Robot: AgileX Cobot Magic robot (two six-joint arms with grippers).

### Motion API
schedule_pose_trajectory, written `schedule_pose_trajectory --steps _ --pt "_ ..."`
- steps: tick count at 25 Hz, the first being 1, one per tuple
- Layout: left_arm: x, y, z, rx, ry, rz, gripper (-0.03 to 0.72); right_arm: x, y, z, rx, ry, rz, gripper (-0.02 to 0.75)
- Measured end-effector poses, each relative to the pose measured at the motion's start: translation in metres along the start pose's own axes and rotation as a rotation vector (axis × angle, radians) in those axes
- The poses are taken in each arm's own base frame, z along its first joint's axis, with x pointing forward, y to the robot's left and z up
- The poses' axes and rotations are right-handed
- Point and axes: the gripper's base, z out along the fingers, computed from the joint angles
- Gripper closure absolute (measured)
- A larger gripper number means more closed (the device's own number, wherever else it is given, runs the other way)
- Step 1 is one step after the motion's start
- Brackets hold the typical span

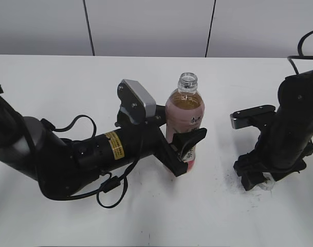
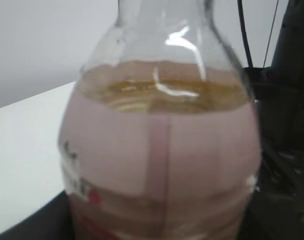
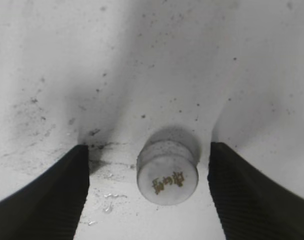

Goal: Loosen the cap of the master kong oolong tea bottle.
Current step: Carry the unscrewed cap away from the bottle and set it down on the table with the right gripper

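Note:
The master kong oolong tea bottle stands upright mid-table, its clear threaded neck bare and open at the top. My left gripper is open around its lower labelled body, one black finger across the front. In the left wrist view the bottle fills the frame, amber tea above a pink label. The cap, pale grey with a small dark logo on top, rests on the table between the pads of my right gripper. That gripper is open, with a gap on each side of the cap. In the exterior view my right gripper points down at the table.
The white table is scuffed, with a few water drops left of the cap. My left arm and its looped cable lie across the table's left half. The table's far edge meets a grey wall.

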Motion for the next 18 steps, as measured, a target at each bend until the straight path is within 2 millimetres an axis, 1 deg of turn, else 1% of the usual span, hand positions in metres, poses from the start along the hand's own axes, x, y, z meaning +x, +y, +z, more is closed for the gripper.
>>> schedule_pose_trajectory --steps 3,5,9,12,14,18 --pt "0.0 0.0 0.0 0.001 -0.005 0.0 0.196 0.0 0.0 -0.001 0.0 -0.004 -0.01 0.172" --pt "0.001 -0.001 -0.001 0.001 -0.002 -0.002 0.172 0.0 0.0 -0.005 0.001 -0.018 -0.012 0.171" --pt "0.007 -0.004 -0.008 -0.002 0.028 -0.018 0.162 -0.001 0.0 -0.013 0.001 -0.044 -0.013 0.171" --pt "0.013 -0.005 -0.017 -0.023 0.057 -0.041 0.162 -0.001 0.0 -0.015 -0.003 -0.049 -0.008 0.171" --pt "0.012 -0.007 -0.023 -0.037 0.067 -0.049 0.16 -0.001 0.001 -0.015 -0.007 -0.049 -0.002 0.171" --pt "0.0 -0.008 -0.037 -0.085 0.05 -0.065 0.158 0.0 0.001 -0.015 -0.011 -0.039 0.002 0.171"
